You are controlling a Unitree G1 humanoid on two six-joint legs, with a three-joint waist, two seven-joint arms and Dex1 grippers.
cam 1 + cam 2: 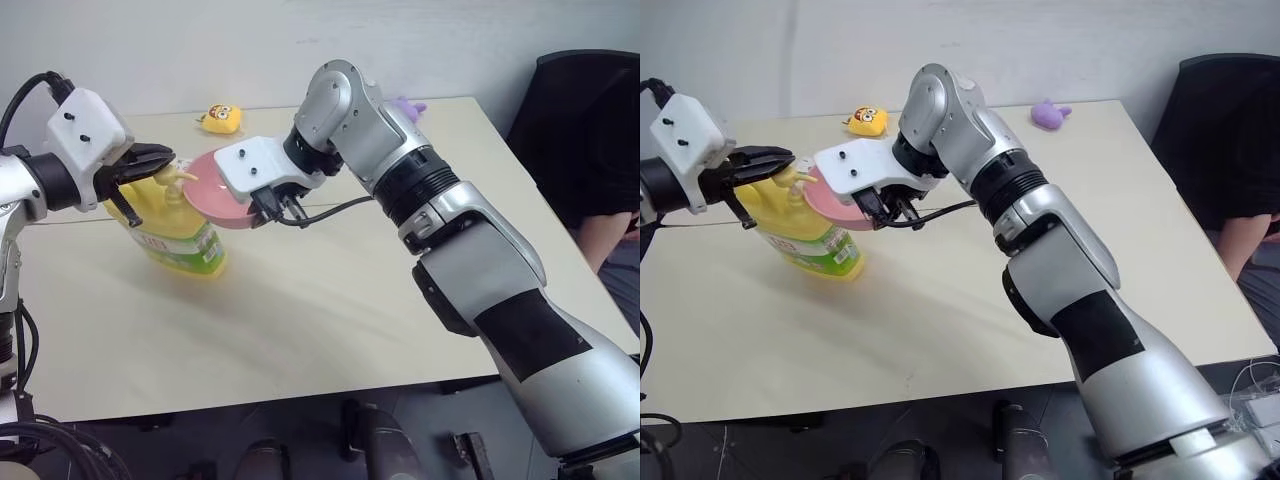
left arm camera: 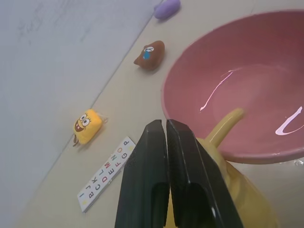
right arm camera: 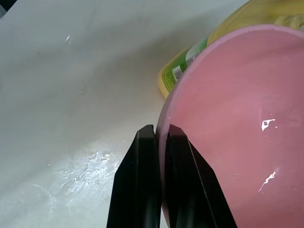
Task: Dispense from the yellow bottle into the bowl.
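The right hand (image 3: 160,142) is clamped on the rim of the pink bowl (image 3: 228,133), one black finger inside the wall and one outside. The bowl is held up off the pale counter (image 1: 300,330), tilted with its smooth, glossy inside facing the bottle. A few thin shiny streaks of liquid lie on its inner surface; how much is in it cannot be told.

Just beside the bowl, the yellow bottle (image 1: 175,225) stands on the counter, leaning a little, a plastic jug with a green-and-white label low on its body. Its pump spout (image 2: 225,126) reaches up to the bowl's rim. The left hand (image 2: 166,130) has its two black fingers pressed together with nothing between them, lying right over the pump top.

Further back on the counter lie a card of coloured letters (image 2: 105,173), a small yellow square-faced plush toy (image 1: 220,118), a brown soft toy (image 2: 149,54) and, farthest, a small purple soft toy (image 1: 1050,113) near the far edge. At the right, past the counter's side, a person's arm (image 1: 605,235) shows against a dark chair (image 1: 575,120).
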